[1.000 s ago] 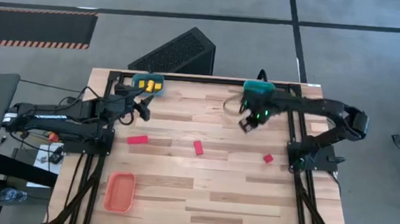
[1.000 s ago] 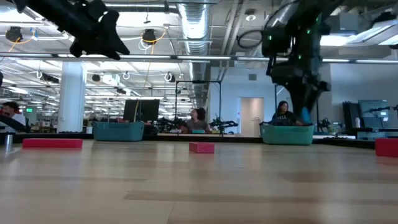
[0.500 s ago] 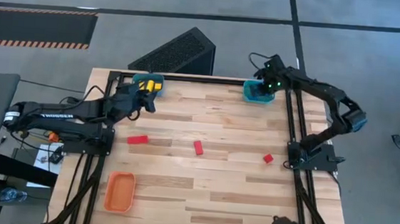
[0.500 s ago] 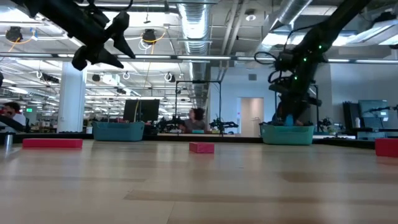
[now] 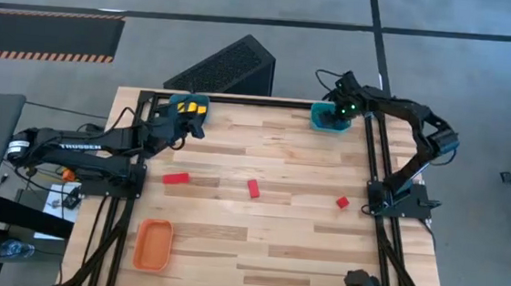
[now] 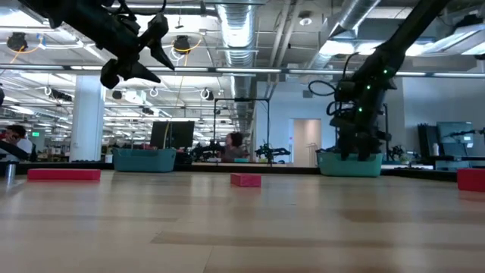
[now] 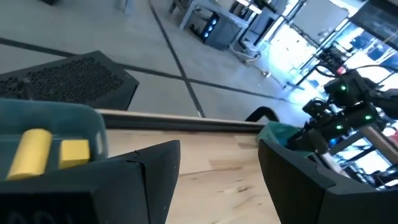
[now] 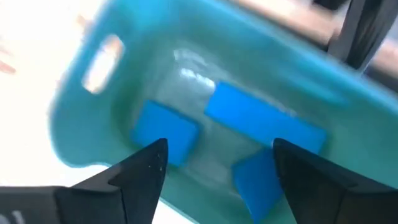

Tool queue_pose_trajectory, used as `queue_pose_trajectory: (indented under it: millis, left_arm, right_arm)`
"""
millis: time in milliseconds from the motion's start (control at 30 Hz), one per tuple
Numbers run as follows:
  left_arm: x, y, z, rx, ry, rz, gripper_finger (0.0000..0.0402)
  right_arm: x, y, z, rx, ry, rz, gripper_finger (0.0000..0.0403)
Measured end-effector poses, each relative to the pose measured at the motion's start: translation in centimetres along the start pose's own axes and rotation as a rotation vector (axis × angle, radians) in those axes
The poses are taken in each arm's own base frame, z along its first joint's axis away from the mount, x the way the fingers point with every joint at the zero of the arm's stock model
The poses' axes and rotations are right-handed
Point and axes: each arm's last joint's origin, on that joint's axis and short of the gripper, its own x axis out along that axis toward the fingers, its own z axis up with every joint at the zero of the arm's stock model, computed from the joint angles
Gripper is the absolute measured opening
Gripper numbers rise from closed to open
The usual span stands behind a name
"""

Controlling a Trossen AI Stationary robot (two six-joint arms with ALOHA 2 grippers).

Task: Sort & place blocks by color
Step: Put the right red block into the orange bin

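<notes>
From above, the right gripper (image 5: pixel 335 117) hangs over the far-right teal bin (image 5: pixel 319 123); three red blocks (image 5: pixel 253 188) lie mid-table. Right wrist view: fingers (image 8: pixel 134 171) spread and empty — blue blocks (image 8: pixel 165 132) sit in the bin below. Left wrist view: left gripper (image 7: pixel 217 168) spread, yellow blocks (image 7: pixel 74 153) beside it.

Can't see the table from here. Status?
Right hand open over blue tray, three blue blocks inside. Left hand open by yellow tray. Three red blocks left on table.
</notes>
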Motion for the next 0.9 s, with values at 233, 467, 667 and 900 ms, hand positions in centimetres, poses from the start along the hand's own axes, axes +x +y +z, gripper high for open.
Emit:
queue_pose_trajectory:
  millis: [233, 467, 667, 900]
  left_arm:
    - [-0.6, 0.0, 0.5, 0.049, 0.014, -0.052, 0.0206]
    - [-1.1, 0.2, 0.3, 0.077, 0.117, -0.113, 0.0206]
    - [-1.4, 0.2, -0.5, 0.058, 0.257, -0.180, 0.0206]
    - [-1.8, 0.2, -1.2, 0.107, 0.329, -0.194, 0.0206]
  right_arm:
    - [-3.7, 0.7, 0.7, -0.023, -0.160, 0.018, 0.0310]
    - [-4.5, 3.3, 0.2, -0.037, -0.177, 0.067, 0.0309]
    - [-4.3, 7.6, -1.3, -0.078, -0.130, 0.059, 0.0309]
    - [-6.2, 10.8, -3.4, -0.107, 0.029, -0.101, 0.0309]
